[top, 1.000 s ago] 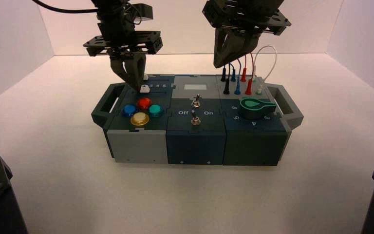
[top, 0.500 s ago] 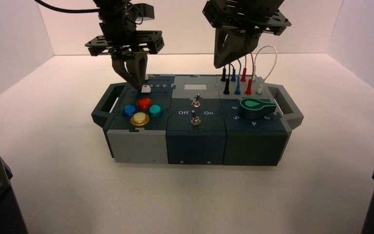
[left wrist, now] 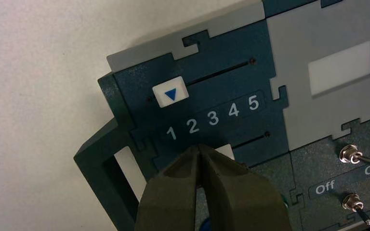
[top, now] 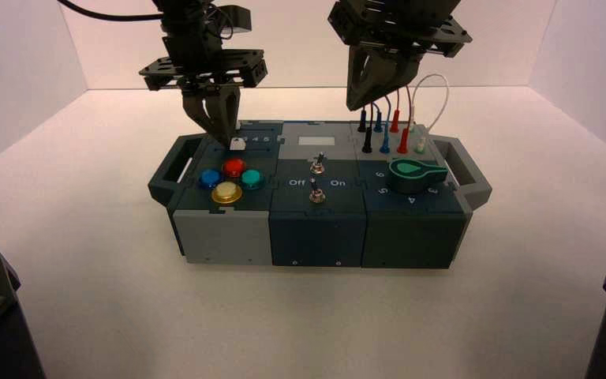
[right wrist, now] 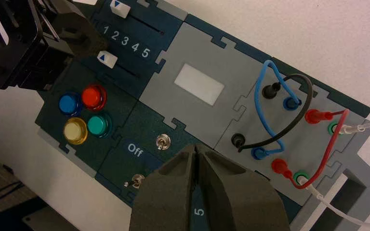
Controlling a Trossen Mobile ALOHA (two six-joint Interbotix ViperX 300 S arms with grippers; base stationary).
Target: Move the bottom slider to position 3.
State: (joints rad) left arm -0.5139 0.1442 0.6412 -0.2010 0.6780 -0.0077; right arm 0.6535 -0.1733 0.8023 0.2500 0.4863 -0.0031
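Observation:
The bottom slider point(top: 237, 144) is a small white knob on the box's left module, behind the coloured buttons. My left gripper point(top: 225, 137) is shut, with its tips against the knob's left side. In the left wrist view the shut gripper point(left wrist: 200, 147) hides most of the knob point(left wrist: 226, 151), and the visible corner lies below digit 3 point(left wrist: 213, 118). In the right wrist view the knob point(right wrist: 107, 58) stands about between 2 and 3 point(right wrist: 125, 41). My right gripper point(top: 355, 101) is shut and hangs above the wire module.
The top slider point(left wrist: 170, 94) sits at 1. Round buttons point(top: 233, 167) lie in front of the sliders, two toggle levers point(top: 316, 166) in the middle module, and a green knob point(top: 414, 174) and wires point(top: 394, 118) on the right. The box has a handle point(top: 172, 166) at each end.
My left gripper and the bottom slider's knob have shifted slightly to the right along the track. The right arm has not moved.

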